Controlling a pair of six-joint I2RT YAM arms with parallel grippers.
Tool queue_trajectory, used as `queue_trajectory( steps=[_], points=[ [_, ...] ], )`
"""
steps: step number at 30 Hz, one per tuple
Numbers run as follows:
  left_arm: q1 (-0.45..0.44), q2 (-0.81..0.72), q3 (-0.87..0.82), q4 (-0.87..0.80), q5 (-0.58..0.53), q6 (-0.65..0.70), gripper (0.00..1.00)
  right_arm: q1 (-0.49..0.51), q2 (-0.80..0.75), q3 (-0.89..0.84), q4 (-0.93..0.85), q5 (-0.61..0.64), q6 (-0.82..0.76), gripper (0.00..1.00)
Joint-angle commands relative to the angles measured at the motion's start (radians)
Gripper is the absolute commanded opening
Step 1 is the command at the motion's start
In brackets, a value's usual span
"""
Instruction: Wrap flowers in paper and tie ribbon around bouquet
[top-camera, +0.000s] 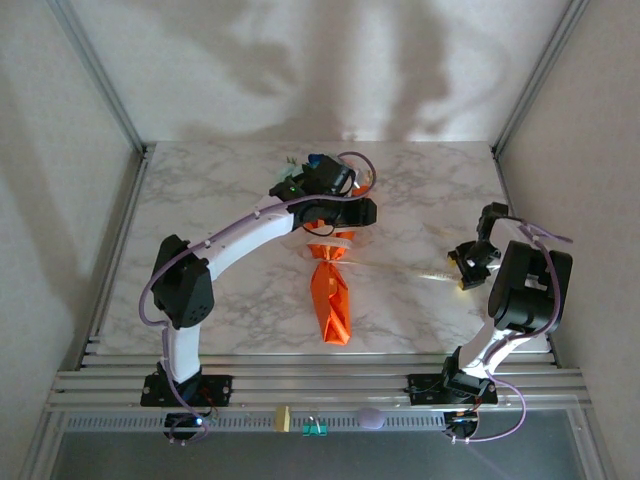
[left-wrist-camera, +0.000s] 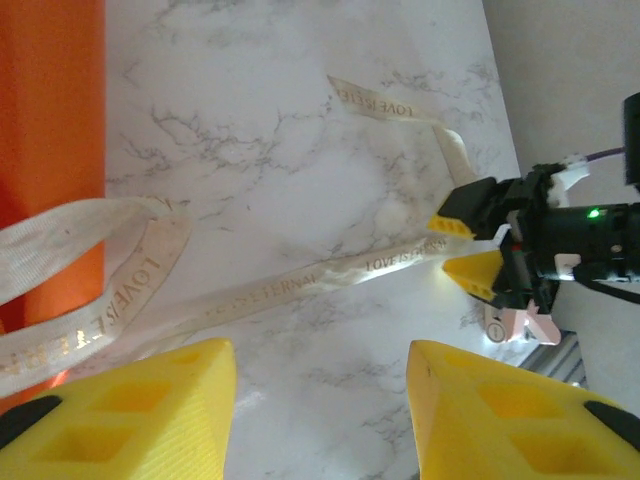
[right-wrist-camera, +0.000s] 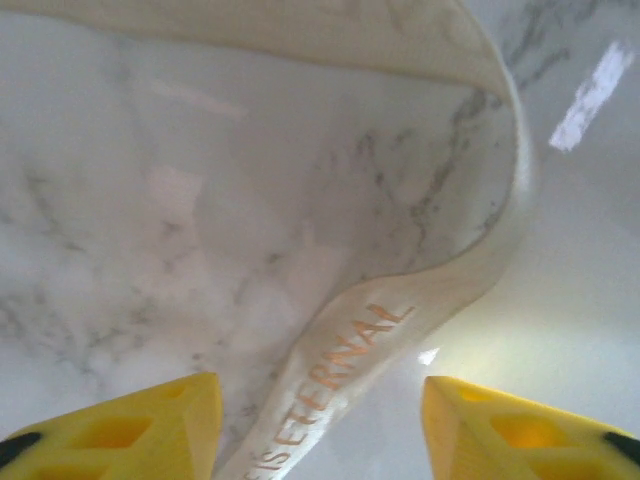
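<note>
The bouquet lies on the marble table as an orange paper (top-camera: 331, 297) cone with the cream ribbon (top-camera: 333, 245) around its neck. My left wrist hides the flowers. My left gripper (top-camera: 340, 222) hovers over the neck, open (left-wrist-camera: 320, 350), with only bare marble between its yellow fingers. The paper (left-wrist-camera: 50, 120) is to its left. The ribbon (left-wrist-camera: 300, 285), printed with gold letters, trails right across the table to my right gripper (left-wrist-camera: 470, 248). The right gripper (right-wrist-camera: 320, 385) is open, and the ribbon (right-wrist-camera: 350, 360) lies loose on the table between its fingers.
The marble table (top-camera: 220, 220) is bounded by white walls and metal frame posts. A rail (top-camera: 320, 385) runs along the near edge by the arm bases. Another ribbon tail (left-wrist-camera: 385, 100) curls on the marble beyond the right gripper.
</note>
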Motion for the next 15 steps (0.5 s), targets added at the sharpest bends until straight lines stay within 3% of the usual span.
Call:
queue_trajectory(
  steps=[1,9,15],
  points=[
    [-0.012,-0.002,0.025,-0.011,-0.043,0.052,0.48,0.009,-0.011,0.032,-0.057,0.068,0.041,0.59],
    [-0.025,-0.023,0.001,0.019,-0.035,0.083,0.48,0.015,0.068,0.022,-0.083,0.060,0.113,0.59],
    [-0.034,-0.021,0.006,0.013,-0.037,0.088,0.48,0.019,0.130,0.049,-0.051,0.060,0.131,0.48]
  ],
)
